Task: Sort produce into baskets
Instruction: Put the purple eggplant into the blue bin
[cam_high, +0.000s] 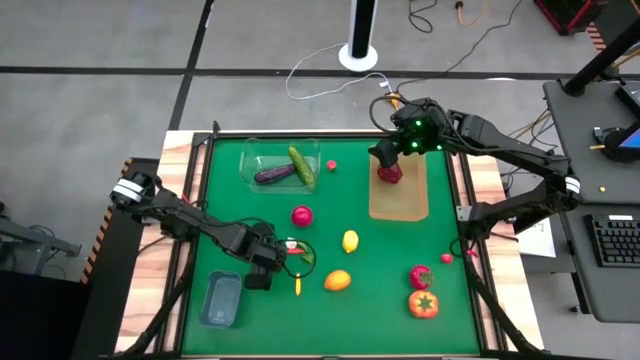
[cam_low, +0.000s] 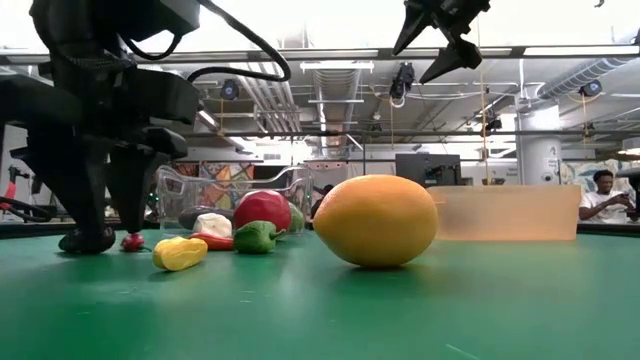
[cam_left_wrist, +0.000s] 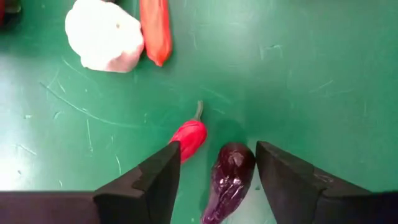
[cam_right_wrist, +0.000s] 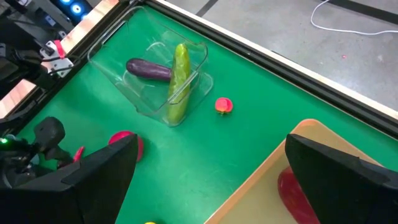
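Left wrist view | left fingers (cam_left_wrist: 217, 180) spread, straddling small eggplant (cam_left_wrist: 228, 180) | right fingers (cam_right_wrist: 205, 180) wide, empty, above tray (cam_right_wrist: 273, 180)

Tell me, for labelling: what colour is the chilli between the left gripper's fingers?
Dark purple, clearest in the left wrist view.

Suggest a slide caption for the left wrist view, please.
Open left hand straddling a small purple eggplant beside a red chilli.

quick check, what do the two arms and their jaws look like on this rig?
Both arms are dark, near-black jointed links. The left arm has a white band at its elbow; the right arm has a similar white band at its elbow and green indicator lights glowing on the wrist. Black cables loop off the wrists. The left gripper and right gripper each have two dark, wedge-shaped matte jaws.
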